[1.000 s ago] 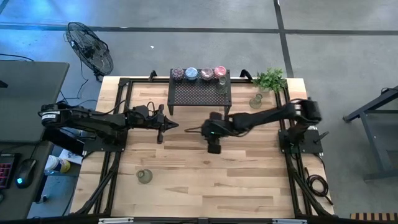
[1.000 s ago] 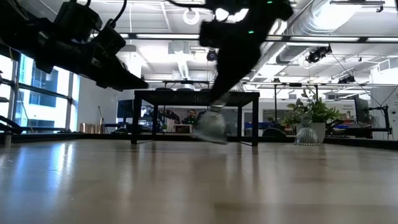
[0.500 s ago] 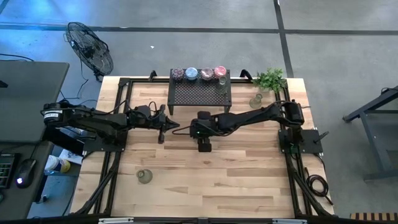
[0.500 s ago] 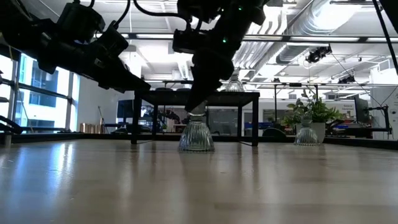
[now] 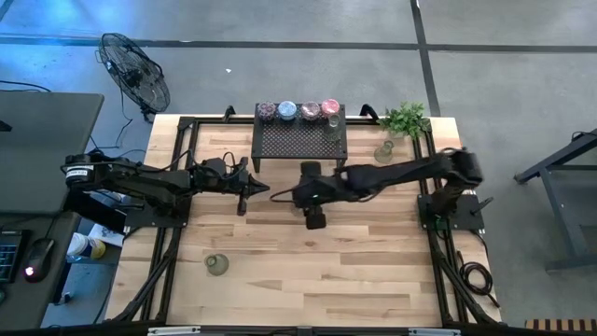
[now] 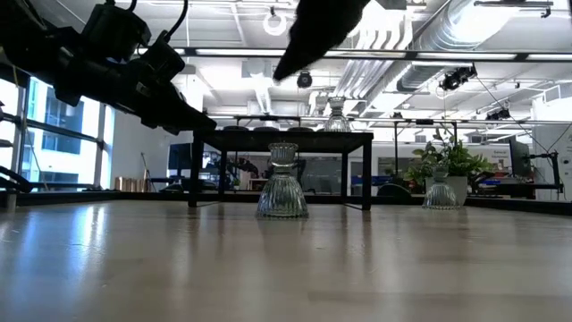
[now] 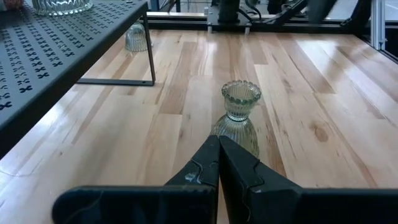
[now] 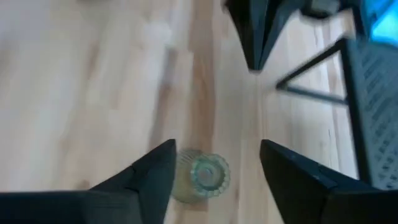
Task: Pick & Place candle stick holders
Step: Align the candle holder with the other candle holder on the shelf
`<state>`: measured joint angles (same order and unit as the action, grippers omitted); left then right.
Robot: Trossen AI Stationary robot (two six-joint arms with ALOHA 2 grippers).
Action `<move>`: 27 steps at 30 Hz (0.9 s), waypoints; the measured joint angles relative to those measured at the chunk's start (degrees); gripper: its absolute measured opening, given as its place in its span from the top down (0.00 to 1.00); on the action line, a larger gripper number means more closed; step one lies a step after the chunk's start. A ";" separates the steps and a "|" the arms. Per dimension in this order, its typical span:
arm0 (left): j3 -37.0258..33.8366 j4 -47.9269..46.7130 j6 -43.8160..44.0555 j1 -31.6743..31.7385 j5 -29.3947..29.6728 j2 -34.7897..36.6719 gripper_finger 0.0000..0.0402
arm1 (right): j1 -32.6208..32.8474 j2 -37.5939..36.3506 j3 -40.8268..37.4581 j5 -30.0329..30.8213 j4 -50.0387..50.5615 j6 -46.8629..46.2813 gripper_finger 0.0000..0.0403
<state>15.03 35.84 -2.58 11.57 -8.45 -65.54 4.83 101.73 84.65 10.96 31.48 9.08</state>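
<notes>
A clear ribbed glass candle stick holder point(image 6: 282, 183) stands on its wide end on the table, in front of the black mesh rack point(image 5: 300, 140). It also shows in the left wrist view point(image 7: 238, 118) and the right wrist view point(image 8: 200, 175). My right gripper point(image 8: 214, 171) is open and raised above it point(image 6: 297, 55), one finger to each side, touching nothing. My left gripper point(image 7: 219, 149) is shut and empty, its tips pointing at the holder from the table's left point(image 5: 264, 193).
On the rack's far edge stand purple point(image 5: 267, 111), blue point(image 5: 286, 110), mottled point(image 5: 310, 110), pink point(image 5: 329, 107) and clear point(image 5: 333, 124) holders. Another clear one point(image 5: 383, 152) stands by the leafy plant point(image 5: 406, 119). A green one point(image 5: 216, 264) sits near left.
My right gripper carried the holder tilted and clear of the table toward the table's left, set it upright on the wood, let go and rose, drawing back a little to the right. The holder now stands alone.
</notes>
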 joint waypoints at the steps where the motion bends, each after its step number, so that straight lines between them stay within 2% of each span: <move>1: 0.00 -0.02 0.00 0.00 0.00 0.00 1.00 | 0.18 -2.21 -1.24 -1.11 -0.55 0.13 0.46; 3: 0.00 -0.07 -0.05 0.00 0.00 0.00 1.00 | 0.37 -6.99 -6.26 -3.81 -5.10 0.27 0.54; 6: 0.00 -0.14 0.25 0.00 -0.02 0.00 1.00 | 0.27 -14.49 -18.90 -7.87 -18.81 -0.34 0.68; 11: 0.00 0.01 2.93 -0.25 -0.03 0.00 1.00 | -0.36 -25.88 -40.44 -7.37 -39.89 -4.91 0.95; 12: 0.00 0.03 2.96 -0.67 0.16 0.00 1.00 | -0.39 -27.98 -44.12 -7.37 -43.71 -6.09 0.97; 15: 0.94 -0.94 2.93 -3.04 2.54 0.00 1.00 | -0.34 -33.36 -54.10 -7.33 -56.56 -8.91 0.96; 18: 3.13 -3.17 3.09 -6.26 7.47 0.00 1.00 | -0.48 -37.62 -62.49 -6.25 -68.98 -10.83 0.95; 23: 6.79 -7.72 5.40 -11.15 16.12 0.00 0.99 | -1.66 -41.76 -72.60 3.93 -83.31 -16.52 0.99; 27: 7.90 -9.03 6.65 -14.08 19.83 0.00 0.92 | -2.76 -42.55 -78.72 11.47 -92.60 -20.26 0.99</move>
<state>22.93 26.81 4.07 -2.51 11.38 -65.54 2.07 59.18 5.93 22.43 -61.12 -11.18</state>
